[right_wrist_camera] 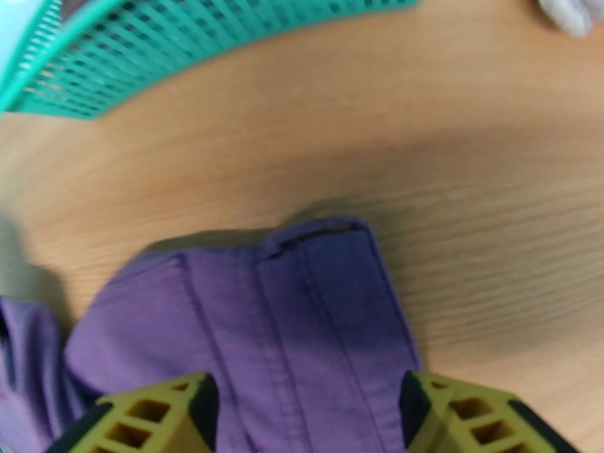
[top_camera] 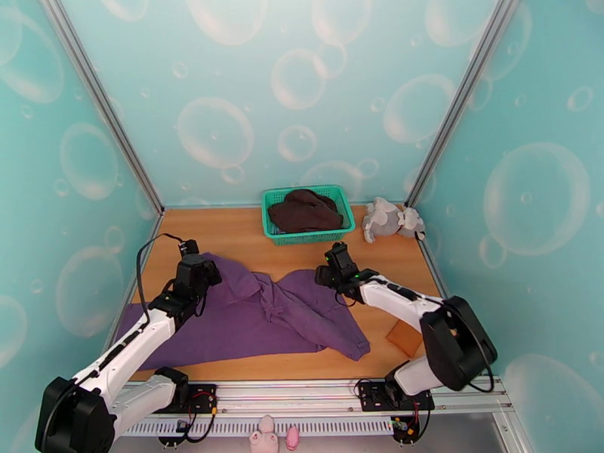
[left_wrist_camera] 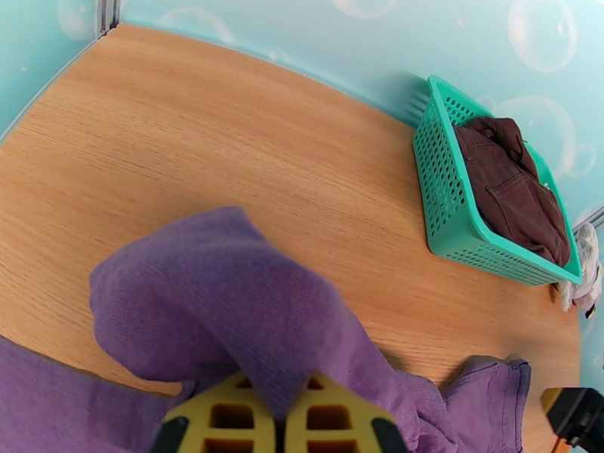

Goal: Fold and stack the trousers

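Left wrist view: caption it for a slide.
Left gripper shut on a raised fold of the purple trousers, green basket beyond.

trousers [top_camera: 253, 318]: plain purple | basket [top_camera: 309, 237]: green lattice | garment [top_camera: 306, 211]: dark brown | toy [top_camera: 389, 219]: grey | table [top_camera: 234, 235]: light brown wood grain | walls [top_camera: 249, 62]: teal, pale bubble print | arms [top_camera: 392, 296]: white and black

Matt purple cloth trousers [top_camera: 249, 318], fine weave. Smooth wood-grain table [top_camera: 234, 235]. Far basket [top_camera: 302, 237] green plastic lattice, slight sheen. Dark brown cloth garment [top_camera: 306, 211] inside it.
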